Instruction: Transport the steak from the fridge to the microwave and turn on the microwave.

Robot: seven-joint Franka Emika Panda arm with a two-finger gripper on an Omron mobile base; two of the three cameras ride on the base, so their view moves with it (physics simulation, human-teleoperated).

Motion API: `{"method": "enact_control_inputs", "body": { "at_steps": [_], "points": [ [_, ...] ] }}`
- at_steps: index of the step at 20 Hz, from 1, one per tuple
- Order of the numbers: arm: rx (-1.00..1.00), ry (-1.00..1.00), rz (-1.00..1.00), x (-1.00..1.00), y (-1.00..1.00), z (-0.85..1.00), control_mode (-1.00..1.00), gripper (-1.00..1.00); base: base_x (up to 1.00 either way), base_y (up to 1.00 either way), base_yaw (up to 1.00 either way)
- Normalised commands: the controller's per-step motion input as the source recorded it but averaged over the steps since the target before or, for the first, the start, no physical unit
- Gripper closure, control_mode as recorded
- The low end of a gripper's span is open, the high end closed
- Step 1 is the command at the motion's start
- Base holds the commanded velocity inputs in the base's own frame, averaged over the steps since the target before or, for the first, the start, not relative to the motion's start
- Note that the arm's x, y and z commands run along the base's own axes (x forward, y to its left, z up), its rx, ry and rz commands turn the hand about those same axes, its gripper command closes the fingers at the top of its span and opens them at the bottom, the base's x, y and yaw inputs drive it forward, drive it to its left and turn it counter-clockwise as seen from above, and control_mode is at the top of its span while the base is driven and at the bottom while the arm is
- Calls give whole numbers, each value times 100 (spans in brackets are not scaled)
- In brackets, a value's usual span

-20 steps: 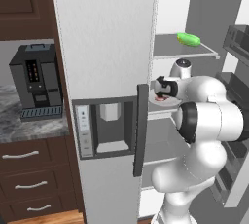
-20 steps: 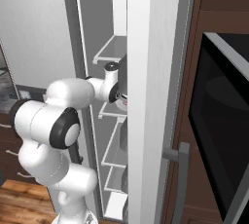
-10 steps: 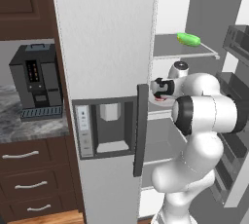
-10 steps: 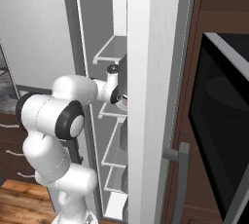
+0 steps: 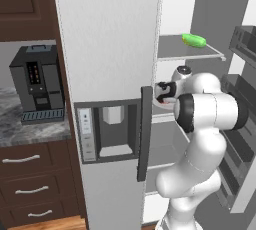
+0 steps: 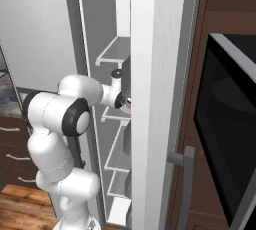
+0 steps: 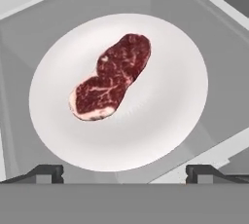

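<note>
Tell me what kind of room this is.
A kitchen, rendered: an open fridge with a steak on a white plate, a coffee machine on a stone counter, a built-in microwave.

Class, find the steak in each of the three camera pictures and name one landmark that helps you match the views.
Left base view: a small red patch of the steak shows on the plate just under the gripper; the arm reaches into the open fridge at mid height.
Right base view: the steak cannot be told; the fridge door covers that shelf.
Hand view: the steak lies near the middle of a white plate, just above the open jaws.
Shared landmark: the grey fridge shelves.
</note>
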Motion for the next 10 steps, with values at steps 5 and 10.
{"method": "enact_control_inputs", "body": {
  "at_steps": [5, 10],
  "points": [
    [0, 0, 0, 22, -2, -15, -100, -100, 0, 0, 0],
    [0, 0, 0, 26, -5, -11, -100, -100, 0, 0, 0]
  ]
}}
